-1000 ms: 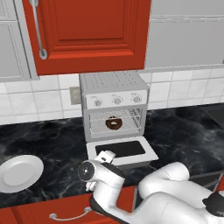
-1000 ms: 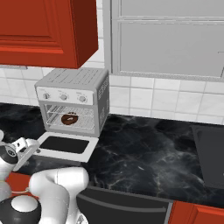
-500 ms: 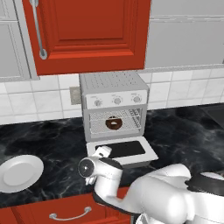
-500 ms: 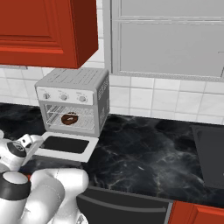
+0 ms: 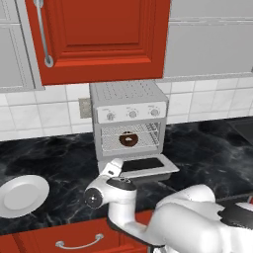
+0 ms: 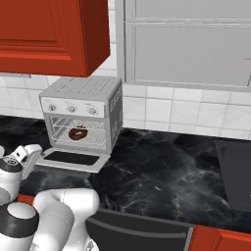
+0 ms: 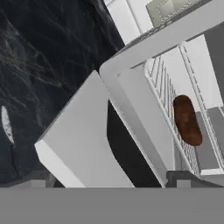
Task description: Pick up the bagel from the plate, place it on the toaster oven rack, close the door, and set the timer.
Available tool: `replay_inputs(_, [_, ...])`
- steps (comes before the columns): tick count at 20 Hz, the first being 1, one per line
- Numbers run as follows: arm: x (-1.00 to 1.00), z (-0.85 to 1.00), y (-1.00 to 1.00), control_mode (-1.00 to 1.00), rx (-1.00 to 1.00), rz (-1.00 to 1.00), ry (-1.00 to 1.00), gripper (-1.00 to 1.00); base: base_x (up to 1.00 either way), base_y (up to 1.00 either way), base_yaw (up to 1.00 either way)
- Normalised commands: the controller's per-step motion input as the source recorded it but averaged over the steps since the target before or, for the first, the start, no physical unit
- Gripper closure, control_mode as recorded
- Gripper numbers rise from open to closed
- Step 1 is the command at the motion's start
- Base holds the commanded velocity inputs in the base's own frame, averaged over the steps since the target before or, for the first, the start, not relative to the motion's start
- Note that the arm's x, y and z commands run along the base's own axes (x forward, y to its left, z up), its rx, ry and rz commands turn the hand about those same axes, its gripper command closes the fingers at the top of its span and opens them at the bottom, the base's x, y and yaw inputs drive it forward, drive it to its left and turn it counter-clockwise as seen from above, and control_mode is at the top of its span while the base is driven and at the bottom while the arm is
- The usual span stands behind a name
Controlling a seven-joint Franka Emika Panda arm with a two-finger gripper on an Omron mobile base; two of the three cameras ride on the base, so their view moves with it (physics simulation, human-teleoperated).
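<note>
Black marble counter [image 5: 207, 148] carries a toaster oven [image 5: 129, 118] against the tiled wall. Door [image 5: 146, 167] hangs open, tilted slightly up. Bagel [image 5: 129, 139] sits on the toaster oven rack [image 5: 148, 133]. Plate [image 5: 22, 195] lies bare, well left. Gripper [image 5: 112, 169], jaws wide apart and holding nothing, hovers at the door's front left corner.

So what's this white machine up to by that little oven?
The robot arm is closing a toaster oven. The bagel already sits on the toaster oven rack, and the plate on the counter is bare. The door hangs open, tilted slightly up in front of the oven. The hand, open and holding nothing, sits by the door's left front corner, and closing it is already under way.
</note>
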Motion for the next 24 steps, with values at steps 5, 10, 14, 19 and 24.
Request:
replay_inputs(5, [0.6,0.79,0.0,-1.0,-0.1,0.0,-0.15,-1.0,0.0,0.0,0.0])
replay_inputs(10, [0.82,0.5,0.0,-1.0,-0.08,0.0,-0.09,-1.0,0.0,0.0,0.0])
replay_inputs(14, [0.8,0.43,0.0,-1.0,-0.07,0.0,-0.05,-1.0,0.0,0.0,0.0])
replay_inputs(19, [0.6,0.04,0.08,-1.0,-0.11,0.06,-0.01,-1.0,0.0,0.0,0.0])
replay_inputs(24, [0.29,-0.11,0.19,-1.0,-0.18,0.29,-0.13,-1.0,0.0,0.0,0.0])
